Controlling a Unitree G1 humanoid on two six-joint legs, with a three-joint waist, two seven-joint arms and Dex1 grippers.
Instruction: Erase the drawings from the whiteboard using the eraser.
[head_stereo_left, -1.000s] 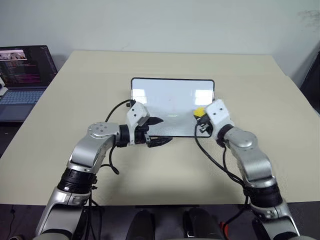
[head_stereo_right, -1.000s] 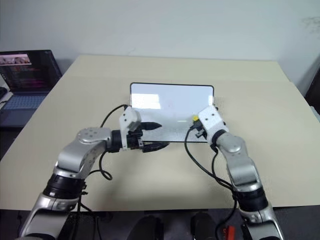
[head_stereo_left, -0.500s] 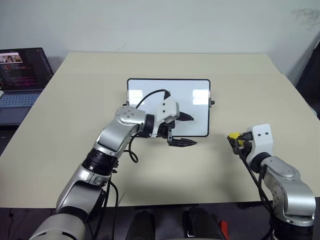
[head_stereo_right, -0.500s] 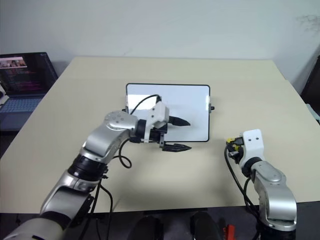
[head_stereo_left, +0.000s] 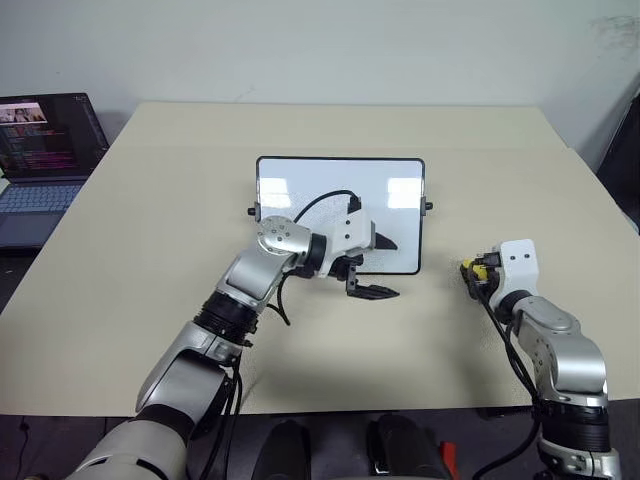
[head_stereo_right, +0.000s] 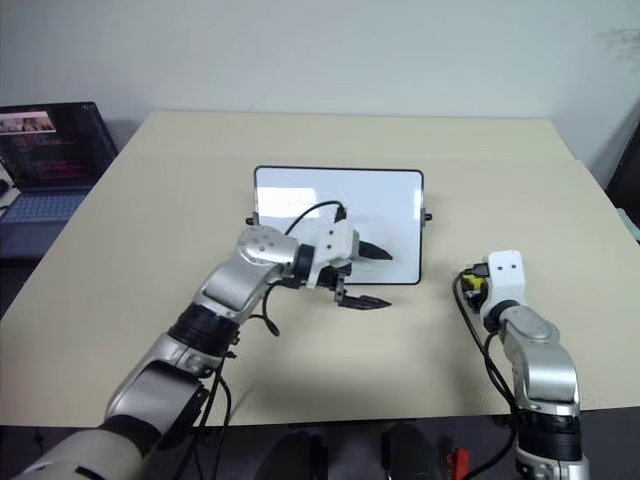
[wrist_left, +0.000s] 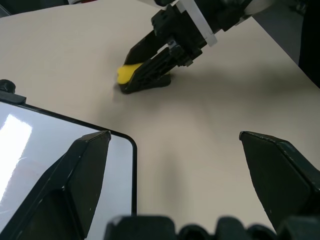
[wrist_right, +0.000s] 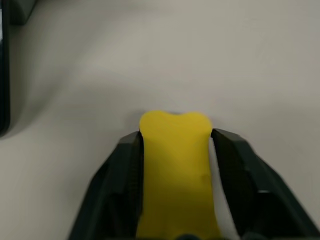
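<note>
The whiteboard (head_stereo_left: 300, 190) lies flat at the table's middle, white with a thin black frame. The drawings cannot be made out on its surface. My left gripper (head_stereo_left: 392, 268) stands open at the board's near right corner, one finger above the board and the other over bare table. To the right of the board, on the tabletop, my right gripper (head_stereo_left: 466, 272) is shut on the eraser (wrist_right: 175, 165). This yellow block pokes out past the fingertips. In the left wrist view the eraser (wrist_left: 127, 74) rests low on the table between those black fingers.
A laptop (head_stereo_left: 45, 150) with its screen lit stands beyond the table's left edge. The beige table (head_stereo_left: 330, 340) runs wide around the board. A wall closes off the far side, and a dark object stands at the far right.
My right gripper carried the eraser off the board, to the right and down to the table. My left gripper moved right along the board's near edge to its right corner.
</note>
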